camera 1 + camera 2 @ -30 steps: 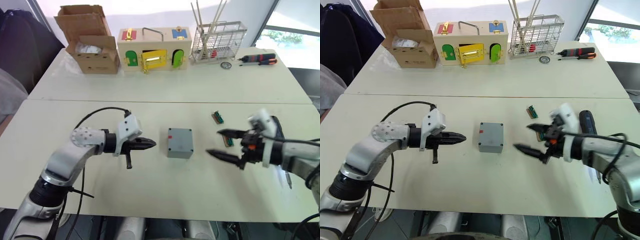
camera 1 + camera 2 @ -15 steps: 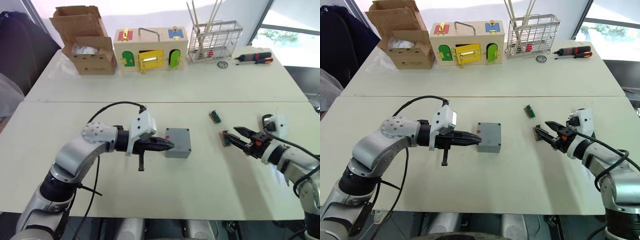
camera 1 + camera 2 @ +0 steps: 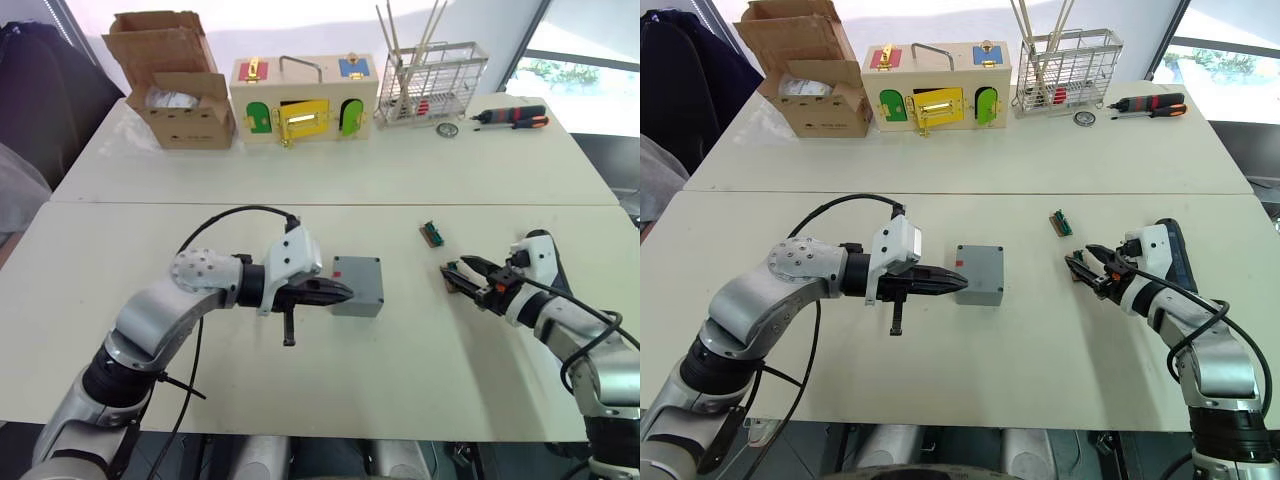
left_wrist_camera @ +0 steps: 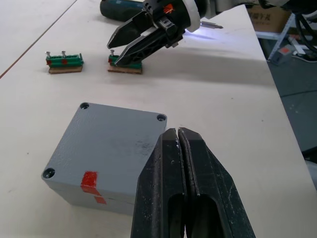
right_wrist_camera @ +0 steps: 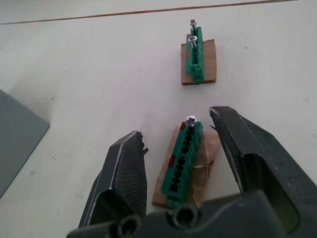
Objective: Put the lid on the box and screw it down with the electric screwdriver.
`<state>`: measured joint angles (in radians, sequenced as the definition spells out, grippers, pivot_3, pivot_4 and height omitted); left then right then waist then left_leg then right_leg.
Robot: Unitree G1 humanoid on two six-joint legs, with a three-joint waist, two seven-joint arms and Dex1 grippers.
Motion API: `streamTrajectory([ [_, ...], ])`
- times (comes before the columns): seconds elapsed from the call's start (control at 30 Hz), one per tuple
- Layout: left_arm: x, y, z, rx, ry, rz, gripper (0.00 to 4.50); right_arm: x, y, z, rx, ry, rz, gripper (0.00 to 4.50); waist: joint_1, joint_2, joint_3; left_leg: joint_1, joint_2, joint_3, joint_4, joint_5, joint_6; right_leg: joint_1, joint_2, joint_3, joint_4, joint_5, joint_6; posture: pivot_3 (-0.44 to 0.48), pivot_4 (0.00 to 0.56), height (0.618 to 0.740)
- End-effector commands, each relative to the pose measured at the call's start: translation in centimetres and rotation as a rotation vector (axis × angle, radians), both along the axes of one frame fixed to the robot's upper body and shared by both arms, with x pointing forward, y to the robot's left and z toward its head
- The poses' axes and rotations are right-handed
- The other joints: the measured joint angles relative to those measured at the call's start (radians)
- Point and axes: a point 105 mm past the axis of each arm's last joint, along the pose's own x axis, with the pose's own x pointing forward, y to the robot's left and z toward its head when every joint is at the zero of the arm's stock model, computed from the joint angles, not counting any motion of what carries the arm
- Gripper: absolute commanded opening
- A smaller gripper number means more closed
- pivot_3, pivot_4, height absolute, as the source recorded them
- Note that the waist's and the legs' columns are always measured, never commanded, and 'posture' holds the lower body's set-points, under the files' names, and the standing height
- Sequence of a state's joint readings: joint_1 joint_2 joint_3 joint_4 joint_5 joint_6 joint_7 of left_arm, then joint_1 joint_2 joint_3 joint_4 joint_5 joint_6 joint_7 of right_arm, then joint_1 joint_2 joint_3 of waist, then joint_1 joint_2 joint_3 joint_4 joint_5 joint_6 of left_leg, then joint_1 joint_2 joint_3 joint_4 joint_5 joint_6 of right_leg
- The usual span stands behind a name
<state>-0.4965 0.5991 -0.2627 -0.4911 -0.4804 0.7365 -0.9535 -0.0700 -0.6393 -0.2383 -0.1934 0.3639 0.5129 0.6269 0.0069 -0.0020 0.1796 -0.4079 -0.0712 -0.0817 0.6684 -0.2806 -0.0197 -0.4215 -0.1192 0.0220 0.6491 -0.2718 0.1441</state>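
The grey box (image 3: pixel 360 298) stands mid-table with the flat grey lid (image 4: pixel 109 139) lying on top; round holes show at the lid's corners and red tape marks one edge. My left gripper (image 3: pixel 347 293) is shut and empty, its tips right at the box's left side. My right gripper (image 5: pixel 177 124) is open, its fingers on either side of a green terminal block (image 5: pixel 183 158) that lies on a scrap of cardboard and holds one screw. The black electric screwdriver (image 3: pixel 1170 248) lies on the table just behind my right gripper, its tip light on.
A second green block with screws (image 3: pixel 432 234) lies farther back. Along the far table stand a cardboard carton (image 3: pixel 175 90), a wooden box with coloured doors (image 3: pixel 305 98), a wire basket (image 3: pixel 435 85) and a red-and-black hand screwdriver (image 3: pixel 513 118).
My left gripper has swung right, up to the box's side. My right gripper has narrowed and moved onto the near green block, which it now straddles.
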Motion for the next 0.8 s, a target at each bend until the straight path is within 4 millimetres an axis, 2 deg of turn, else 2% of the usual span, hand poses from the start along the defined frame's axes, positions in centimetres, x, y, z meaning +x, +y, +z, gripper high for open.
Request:
streamTrajectory([
  [0.03,-0.3,-0.1,0.4,0.000,-0.032,-0.004,0.00,0.3,0.0,1.1,0.015,-0.053,-0.005,2.52,0.000,0.000,0.000,0.000,0.000,0.000,0.000,0.000,0.000,0.000,0.000,0.000,0.000,0.000,0.000,0.000,0.150,0.730],
  [0.13,-0.3,-0.1,0.3,0.000,-0.032,0.001,0.00,0.3,0.0,1.0,0.022,-0.048,-0.009,2.52,0.000,0.000,0.000,0.000,0.000,0.000,0.000,0.000,0.000,0.000,0.000,0.000,0.000,0.000,0.000,0.000,0.150,0.730],
  [0.23,-0.3,-0.2,0.3,0.000,-0.034,0.002,0.00,0.6,0.0,1.1,0.034,-0.053,-0.021,1.63,0.000,0.000,0.000,0.000,0.000,0.000,0.000,0.000,0.000,0.000,0.000,0.000,0.000,0.000,0.000,0.000,0.150,0.730],
  [0.33,-0.3,-0.2,0.3,-0.001,-0.036,0.002,0.00,0.6,-0.1,0.9,0.022,-0.047,-0.022,0.14,0.000,0.000,0.000,0.000,0.000,0.000,0.000,0.000,0.000,0.000,0.000,0.000,0.000,0.000,0.000,0.000,0.150,0.730],
  [0.53,-0.2,-0.2,0.3,-0.002,-0.038,0.004,0.00,0.6,-0.2,0.8,0.011,-0.047,-0.026,0.06,0.000,0.000,0.000,0.000,0.000,0.000,0.000,0.000,0.000,0.000,0.000,0.000,0.000,0.000,0.000,0.000,0.150,0.730],
  [0.67,-0.2,-0.2,0.3,-0.004,-0.035,0.007,0.00,0.7,-0.3,1.8,0.026,-0.078,-0.035,0.06,0.000,0.000,0.000,0.000,0.000,0.000,0.000,0.000,0.000,0.000,0.000,0.000,0.000,0.000,0.000,0.000,0.150,0.730],
  [0.8,0.0,0.0,0.3,-0.005,-0.030,0.013,0.00,0.7,-0.3,3.8,0.052,-0.123,-0.034,0.06,0.000,0.000,0.000,0.000,0.000,0.000,0.000,0.000,0.000,0.000,0.000,0.000,0.000,0.000,0.000,0.000,0.150,0.730],
])
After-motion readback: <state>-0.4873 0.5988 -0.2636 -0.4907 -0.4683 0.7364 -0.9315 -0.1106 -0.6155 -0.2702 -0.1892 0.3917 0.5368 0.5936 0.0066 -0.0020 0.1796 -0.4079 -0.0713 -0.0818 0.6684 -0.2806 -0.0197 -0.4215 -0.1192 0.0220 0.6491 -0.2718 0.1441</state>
